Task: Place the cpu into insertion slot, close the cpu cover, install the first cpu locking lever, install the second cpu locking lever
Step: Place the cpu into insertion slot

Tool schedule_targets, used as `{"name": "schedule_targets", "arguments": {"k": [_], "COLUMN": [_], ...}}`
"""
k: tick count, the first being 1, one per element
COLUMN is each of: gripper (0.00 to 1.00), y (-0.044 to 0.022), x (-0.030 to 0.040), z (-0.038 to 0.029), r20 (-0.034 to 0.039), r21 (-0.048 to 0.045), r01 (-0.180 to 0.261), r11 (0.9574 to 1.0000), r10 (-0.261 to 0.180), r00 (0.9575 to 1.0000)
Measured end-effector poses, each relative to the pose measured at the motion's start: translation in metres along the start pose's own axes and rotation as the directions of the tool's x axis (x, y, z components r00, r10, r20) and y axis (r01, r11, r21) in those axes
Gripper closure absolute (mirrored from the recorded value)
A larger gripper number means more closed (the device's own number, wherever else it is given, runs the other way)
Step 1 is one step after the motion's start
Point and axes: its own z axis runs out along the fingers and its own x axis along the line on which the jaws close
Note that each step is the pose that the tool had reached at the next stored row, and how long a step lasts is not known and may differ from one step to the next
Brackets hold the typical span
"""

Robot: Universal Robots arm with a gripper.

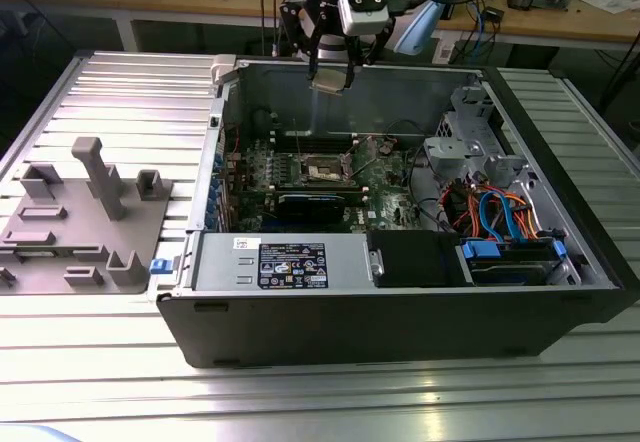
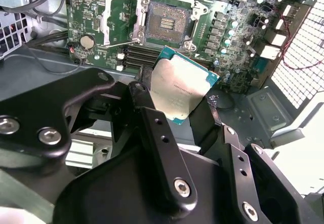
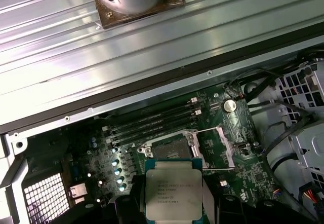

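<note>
2 fingers clamp cpu, side edges hidden

The cpu had a pale, satiny metal top, and the gripper was smooth matt black with bright metal screws. The motherboard looked glossy green, the cpu cover bare shiny metal. The table was ribbed, gleaming metal; the case matt black outside and grey sheet metal within.

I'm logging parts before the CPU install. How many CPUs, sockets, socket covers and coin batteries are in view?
cpu: 1, held in the gripper
cpu socket: 1, empty
cpu cover: 1, swung open
coin battery: 1
Total: 4
</note>
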Motion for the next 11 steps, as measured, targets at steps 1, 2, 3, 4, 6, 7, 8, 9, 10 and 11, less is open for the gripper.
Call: {"name": "schedule_targets", "arguments": {"k": [1,2,3,4,6,7,8,9,10,11], "gripper": [0.46,0.46,0.46,0.46,0.46,0.46,0.46,0.46,0.46,0.46], "y": [0.0,0.0,0.0,0.0,0.0,0.0,0.0,0.0,0.0,0.0], "x": [0.0,0.0,0.0,0.0,0.0,0.0,0.0,0.0,0.0,0.0], "z": [0.0,0.0,0.0,0.0,0.0001,0.0001,0.0001,0.0001,0.0001,0.0002], "r20": [0.0005,0.0011,0.0015,0.0017,0.0025,0.003,0.0034,0.0039,0.0044,0.0048], "r21": [0.0,-0.0002,-0.0003,-0.0003,-0.0006,-0.0007,-0.0008,-0.0009,-0.0009,-0.0011], "r01": [-0.005,-0.012,-0.016,-0.019,-0.027,-0.034,-0.038,-0.044,-0.049,-0.054], "r11": [1.0,0.9999,0.9999,0.9998,0.9996,0.9994,0.9993,0.999,0.9988,0.9985], "r10": [0.005,0.012,0.016,0.019,0.027,0.034,0.038,0.044,0.049,0.054], "r00": [1.0,0.9999,0.9999,0.9998,0.9996,0.9994,0.9993,0.999,0.9988,0.9985]}}
